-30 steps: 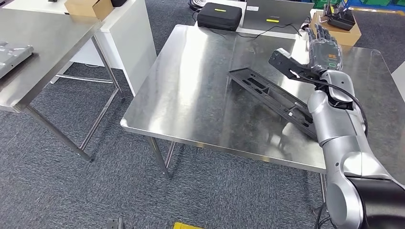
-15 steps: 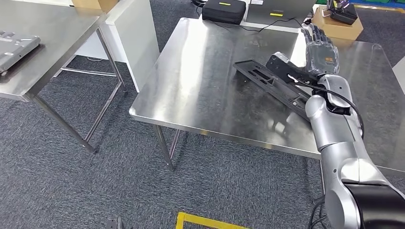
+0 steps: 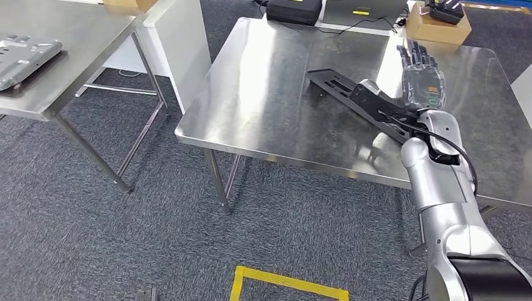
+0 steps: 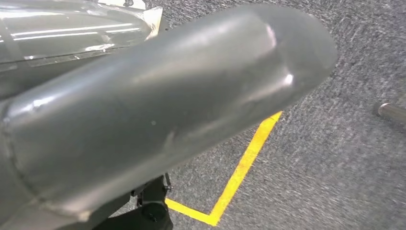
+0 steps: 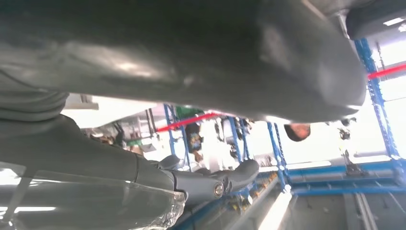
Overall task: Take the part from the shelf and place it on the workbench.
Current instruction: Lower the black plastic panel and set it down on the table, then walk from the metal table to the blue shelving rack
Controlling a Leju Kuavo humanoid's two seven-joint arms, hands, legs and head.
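Step in hand: release after placement. The part (image 3: pixel 351 95), a long flat black plastic panel with cut-outs, lies on the steel workbench (image 3: pixel 276 94), running from far-left to near-right. The right hand (image 3: pixel 420 72) hovers over its right end, fingers extended and apart, grasping nothing. Next move: lift the arm straight away without dragging the part. The left hand is empty; whether it is open cannot be told.
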